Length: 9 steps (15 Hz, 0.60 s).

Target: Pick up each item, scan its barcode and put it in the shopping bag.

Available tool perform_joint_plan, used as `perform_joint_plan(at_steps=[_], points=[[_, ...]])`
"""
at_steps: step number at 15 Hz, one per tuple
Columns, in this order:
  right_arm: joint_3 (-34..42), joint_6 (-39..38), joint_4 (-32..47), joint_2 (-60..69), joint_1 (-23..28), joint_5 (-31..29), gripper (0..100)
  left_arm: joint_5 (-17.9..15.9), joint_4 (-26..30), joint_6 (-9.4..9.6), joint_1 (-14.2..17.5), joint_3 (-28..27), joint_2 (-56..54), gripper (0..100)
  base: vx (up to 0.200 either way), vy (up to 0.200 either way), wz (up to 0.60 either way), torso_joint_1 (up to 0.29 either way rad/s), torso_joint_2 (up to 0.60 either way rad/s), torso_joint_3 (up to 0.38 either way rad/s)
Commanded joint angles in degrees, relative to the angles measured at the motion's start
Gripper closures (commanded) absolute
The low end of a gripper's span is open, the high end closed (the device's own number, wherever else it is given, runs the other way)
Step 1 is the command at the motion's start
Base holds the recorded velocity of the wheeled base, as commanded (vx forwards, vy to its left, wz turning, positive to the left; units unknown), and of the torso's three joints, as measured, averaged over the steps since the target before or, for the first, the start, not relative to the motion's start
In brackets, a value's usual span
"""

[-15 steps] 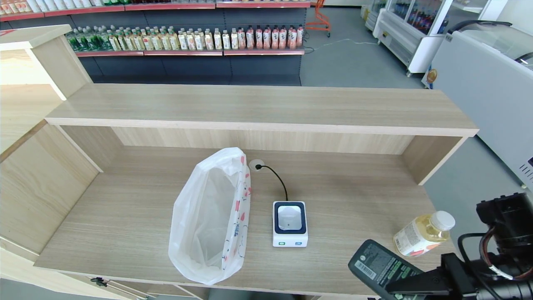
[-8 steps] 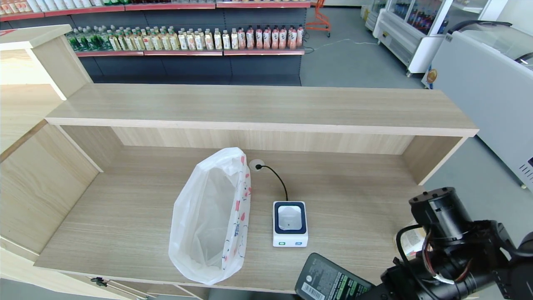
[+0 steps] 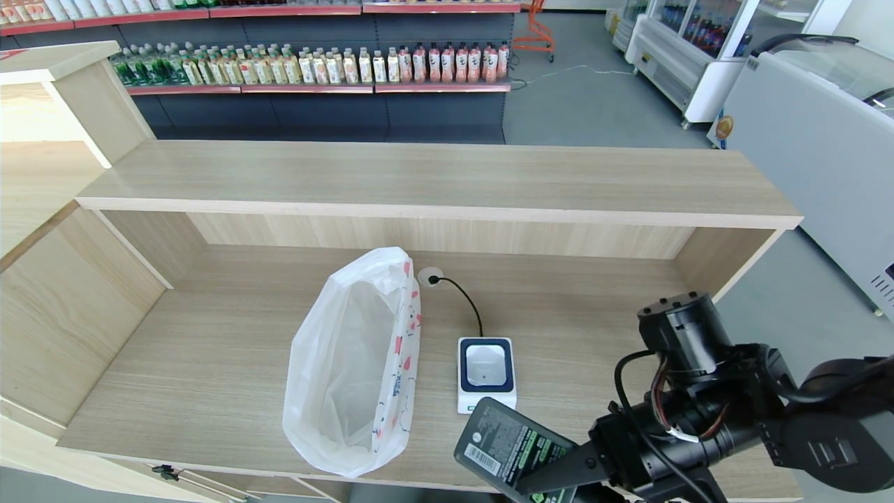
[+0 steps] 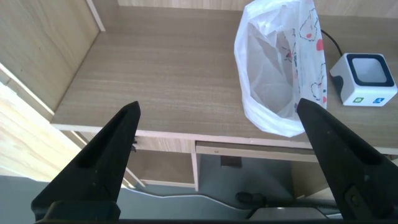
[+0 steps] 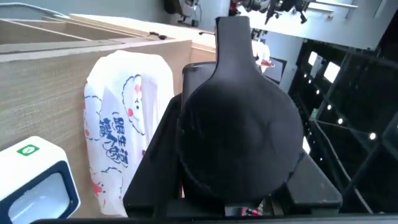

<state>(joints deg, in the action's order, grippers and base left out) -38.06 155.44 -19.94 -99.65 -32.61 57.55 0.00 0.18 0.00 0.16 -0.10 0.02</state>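
Dark flat bottle with green print and a white barcode label (image 3: pixel 513 447) — clamped between the fingers of the right gripper (image 3: pixel 559 475), label side up, over the pale wood counter's (image 3: pixel 209 363) front edge, just in front of the white box scanner (image 3: pixel 487 374). White plastic shopping bag with red prints (image 3: pixel 356 363): mouth open, left of the scanner. Left gripper (image 4: pixel 219 107) — fingers spread wide, holding nothing, above the counter's front edge.

No legible text: dark bottle (image 3: pixel 513 447) has a barcode (image 3: pixel 478 458) and fine print, shopping bag (image 3: pixel 399 363) blue characters, scanner (image 3: pixel 487 399) two icons.
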Motion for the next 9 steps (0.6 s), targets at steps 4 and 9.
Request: perform_joint_plan(at_steps=[4,9], points=[[-1.05,-0.58,-5.37,-3.54,0.09,0.02,100,0.0,-0.01,0.0,0.02,0.01,-0.02,0,0.0,0.0,0.0,0.0,0.0,0.0],[-1.05,-4.01,-11.61,-6.17,-0.09,0.02,100,0.0,-0.01,0.0,0.02,0.01,-0.02,0,0.0,0.0,0.0,0.0,0.0,0.0]])
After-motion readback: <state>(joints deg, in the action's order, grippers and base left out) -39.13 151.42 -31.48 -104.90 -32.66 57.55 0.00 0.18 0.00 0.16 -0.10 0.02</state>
